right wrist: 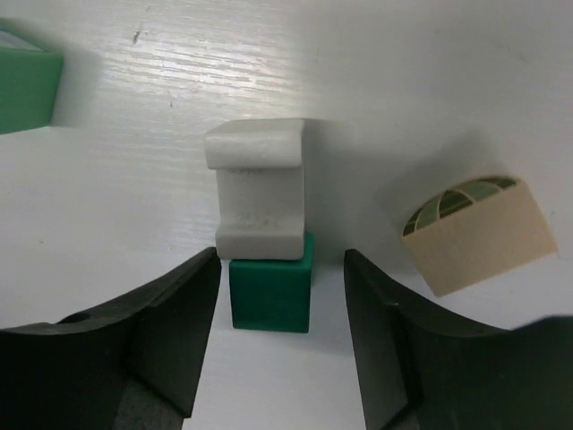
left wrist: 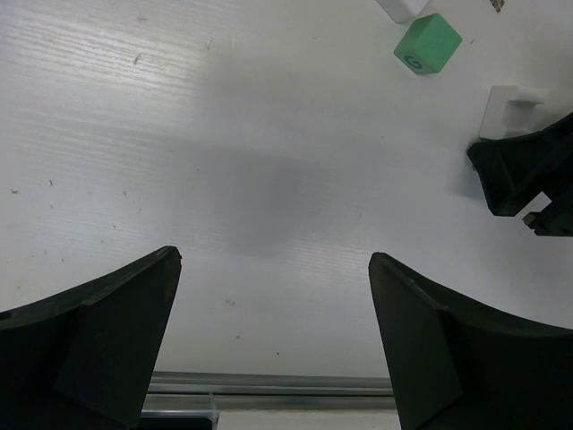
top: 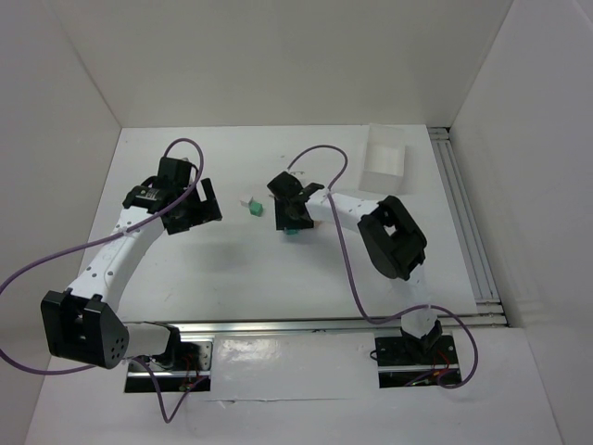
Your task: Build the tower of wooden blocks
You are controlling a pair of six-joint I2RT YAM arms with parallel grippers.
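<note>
In the right wrist view a dark teal cube sits on the table with a white I-shaped block resting on its top. My right gripper is open, its fingers either side of the cube with a gap on each side. A tan half-round piece with green arcs lies just to its right. A lighter green cube and a small white piece lie between the two grippers; the cube also shows in the left wrist view. My left gripper is open and empty over bare table.
A clear plastic tray stands at the back right. A metal rail runs along the table's right side and another along the near edge. White walls enclose the table on three sides.
</note>
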